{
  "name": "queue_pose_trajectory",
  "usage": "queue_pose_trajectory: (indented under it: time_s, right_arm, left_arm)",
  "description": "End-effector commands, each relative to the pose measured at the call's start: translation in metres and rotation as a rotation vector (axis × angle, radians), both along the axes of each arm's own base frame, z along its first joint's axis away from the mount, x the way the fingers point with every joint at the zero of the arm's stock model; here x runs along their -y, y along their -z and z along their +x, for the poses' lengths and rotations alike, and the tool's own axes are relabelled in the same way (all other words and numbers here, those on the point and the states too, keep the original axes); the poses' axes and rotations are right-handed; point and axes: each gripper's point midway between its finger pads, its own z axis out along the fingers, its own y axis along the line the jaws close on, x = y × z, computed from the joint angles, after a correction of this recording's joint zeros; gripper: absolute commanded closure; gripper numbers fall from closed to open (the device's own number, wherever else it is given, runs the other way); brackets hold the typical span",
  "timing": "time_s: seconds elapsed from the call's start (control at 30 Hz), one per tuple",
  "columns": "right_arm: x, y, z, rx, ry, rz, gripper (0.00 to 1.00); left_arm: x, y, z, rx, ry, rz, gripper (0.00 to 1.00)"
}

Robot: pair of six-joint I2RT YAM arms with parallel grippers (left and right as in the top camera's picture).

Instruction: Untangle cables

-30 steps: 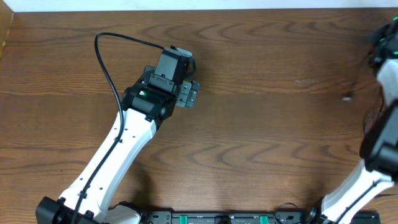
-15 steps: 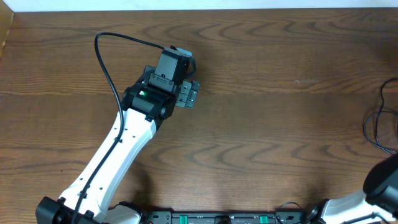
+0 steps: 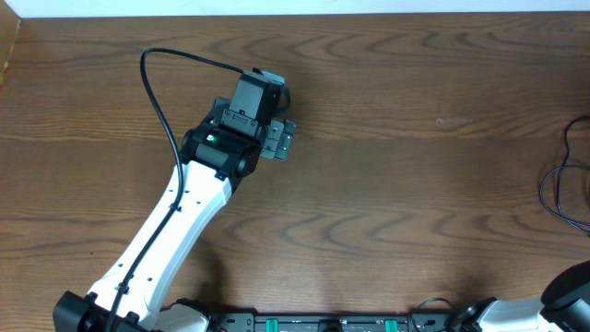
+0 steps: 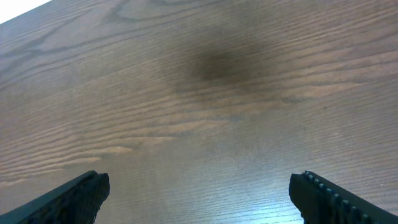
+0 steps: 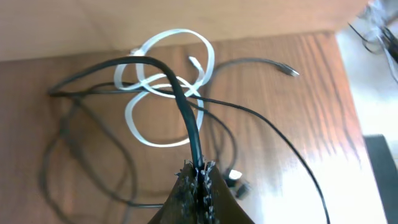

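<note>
From overhead I saw the left arm (image 3: 184,212) reaching up from the near-left corner of the counter (image 3: 415,184) towards the far-left part, its own thick black cord (image 3: 159,92) arching out beside it. The left jaws stood wide apart. In the left wrist view the two fingertips (image 4: 68,199) sat at the lower corners with only bare wood grain between them, touching nothing. The cables were all at the right edge of the counter, well apart from the left arm. Overhead showed just a few thin black loops (image 3: 542,189) curling in from that edge, and only a bit of the right arm (image 3: 572,290) at the near-right corner. The right wrist view told me more. The right jaws were together, clamped on a black cable (image 5: 189,127) that rose from between the tips, bent over and ran off to the left. It crossed over a white cable (image 5: 130,115) lying in a loose figure-of-eight on the wood. Thinner black cords ran under and around both. One of them ended in a small plug (image 5: 289,71) near the counter's edge, and another small plug (image 5: 235,177) lay just beside the right jaws. I could not tell which cord each plug belonged to.
</note>
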Motion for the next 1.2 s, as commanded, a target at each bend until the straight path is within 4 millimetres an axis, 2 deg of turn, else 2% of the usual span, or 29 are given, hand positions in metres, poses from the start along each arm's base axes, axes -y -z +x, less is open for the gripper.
queue_pose_trajectory:
  time_s: [0.0,0.07,0.2,0.33,0.47,0.63,0.73,0.8,0.93,1.03,1.17]
  right_arm:
    - [-0.003,0.024,-0.009,0.031,0.031,0.070,0.82]
    - [-0.008,0.035,-0.005,0.063,0.008,0.116,0.51]
    - [-0.016,0.050,0.019,0.112,-0.129,0.167,0.01]
    - [-0.020,0.048,0.044,0.148,-0.266,0.162,0.01]
    - [-0.024,0.029,0.084,0.135,-0.541,0.070,0.01]
    - [-0.062,0.005,0.128,0.185,-0.810,0.018,0.01]
    - [-0.086,-0.017,0.140,0.214,-0.867,-0.022,0.01]
    - [-0.094,-0.039,0.131,0.213,-0.821,-0.070,0.01]
    - [-0.105,-0.103,0.100,0.203,-0.781,-0.253,0.01]
    - [-0.120,-0.144,0.071,0.227,-0.779,-0.351,0.01]
    - [-0.146,-0.179,0.030,0.300,-0.756,-0.409,0.01]
  left_arm:
    - [0.000,0.001,0.001,-0.003,0.000,-0.005,0.02]
    - [0.000,0.001,0.001,-0.003,0.000,-0.005,0.02]
    - [0.000,0.002,-0.001,-0.010,0.000,-0.002,0.02]
    - [-0.001,0.002,-0.002,-0.014,-0.001,0.000,0.02]
    - [-0.001,0.002,-0.002,-0.014,-0.001,0.000,0.02]
    - [-0.001,0.002,-0.002,-0.014,0.000,0.000,0.02]
    - [-0.001,-0.001,-0.002,-0.004,-0.001,-0.004,0.02]
    - [-0.002,-0.014,0.000,0.043,-0.021,-0.028,0.02]
    - [-0.023,-0.064,-0.003,0.212,-0.116,-0.043,0.02]
    - [-0.044,-0.098,-0.017,0.315,-0.197,-0.044,0.02]
    - [-0.074,-0.140,-0.048,0.442,-0.306,-0.088,0.02]
